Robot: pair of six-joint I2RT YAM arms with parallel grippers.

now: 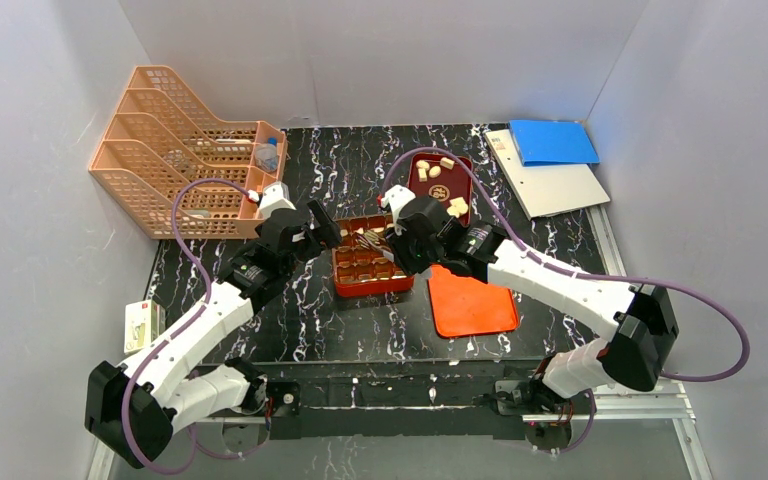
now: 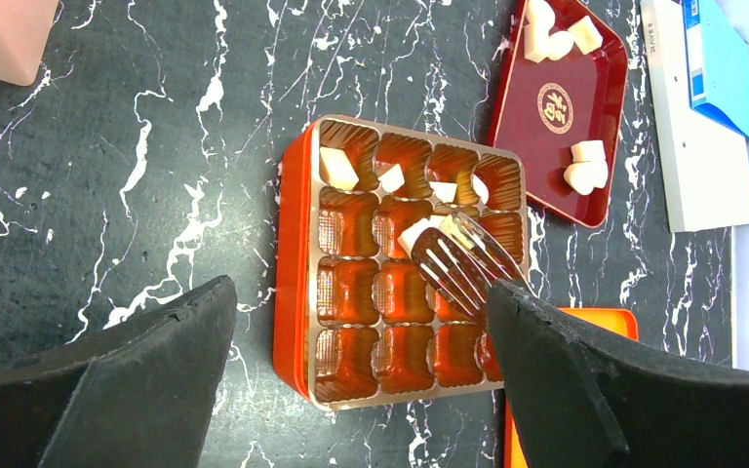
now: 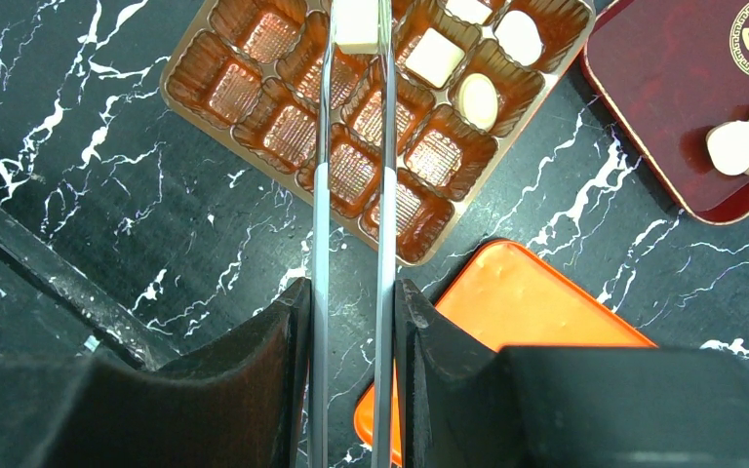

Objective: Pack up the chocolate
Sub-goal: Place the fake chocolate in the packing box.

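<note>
**Seventh piece going into the box**

My right pincer [image 3: 351, 302] is clamped on slim metal tongs [image 3: 323, 195]. Their tips pinch a pale cream blocky chocolate piece [image 3: 356, 24] over an empty second-row cell of the orange-red compartmented box [image 3: 237, 90]. Next, I judge, I lower it and ease the squeeze. Four packed chocolates [image 3: 434, 57] fill one edge row. Loose chocolates [image 3: 741, 146] lie in the dark red shallow tray [image 3: 663, 88]. My left pincer [image 2: 356, 302] gapes wide, empty.

Tongs [image 3: 323, 146] tips cropped, chocolate [image 3: 356, 31] perhaps pinched
</note>
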